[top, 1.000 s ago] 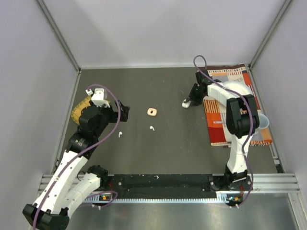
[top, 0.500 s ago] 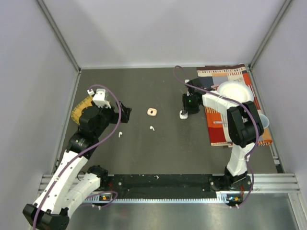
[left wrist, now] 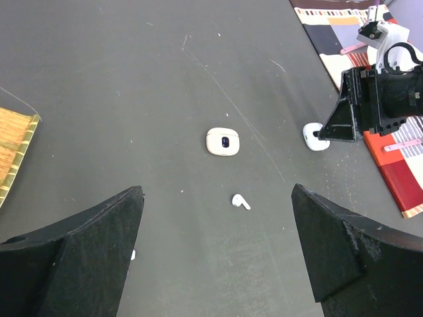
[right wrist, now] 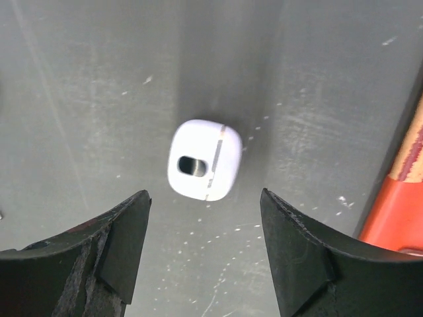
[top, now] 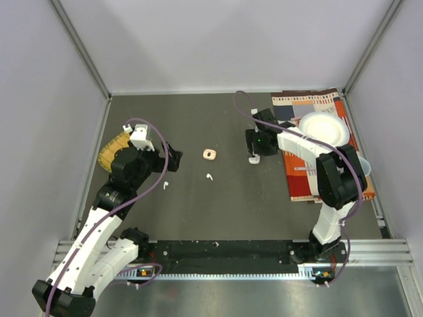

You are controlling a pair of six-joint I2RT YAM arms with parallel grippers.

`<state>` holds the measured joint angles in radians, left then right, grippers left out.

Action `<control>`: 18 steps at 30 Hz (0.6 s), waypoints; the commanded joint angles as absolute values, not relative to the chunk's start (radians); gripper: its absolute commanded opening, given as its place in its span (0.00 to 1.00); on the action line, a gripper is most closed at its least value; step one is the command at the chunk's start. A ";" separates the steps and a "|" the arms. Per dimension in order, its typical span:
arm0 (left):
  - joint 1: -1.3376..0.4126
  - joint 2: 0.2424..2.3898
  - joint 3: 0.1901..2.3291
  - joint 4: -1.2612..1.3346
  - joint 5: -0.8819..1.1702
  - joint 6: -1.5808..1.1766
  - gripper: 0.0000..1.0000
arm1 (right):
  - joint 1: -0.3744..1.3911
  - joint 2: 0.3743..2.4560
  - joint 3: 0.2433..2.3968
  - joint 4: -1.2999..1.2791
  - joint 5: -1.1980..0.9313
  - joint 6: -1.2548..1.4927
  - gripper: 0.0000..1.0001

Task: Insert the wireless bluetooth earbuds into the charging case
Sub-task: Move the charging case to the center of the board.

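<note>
While your right gripper point(right wrist: 203, 195) hung open above the white charging case point(right wrist: 205, 160), your left gripper point(left wrist: 217, 190) (open too) likely needed next a fine pinch on the white earbud point(left wrist: 240, 201).

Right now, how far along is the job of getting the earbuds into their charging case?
Done: nothing seated that I can see. In hand: the right claw hangs open over the white case, not gripping it; the left claw is open and empty. Left: one earbud lies near the peach case, and a second earbud lies nearer the left claw. Both are loose on the table.
</note>
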<state>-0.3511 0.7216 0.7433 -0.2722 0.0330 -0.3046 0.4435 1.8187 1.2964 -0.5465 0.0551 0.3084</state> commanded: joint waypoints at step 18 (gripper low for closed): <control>-0.347 0.710 0.741 -0.253 0.037 -0.308 0.98 | 0.541 1.828 1.244 -0.468 0.293 0.488 0.63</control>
<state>-0.3511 0.7132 0.7414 -0.2733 0.0368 -0.3080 0.5346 1.8145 1.2293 -0.5297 0.2893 0.4843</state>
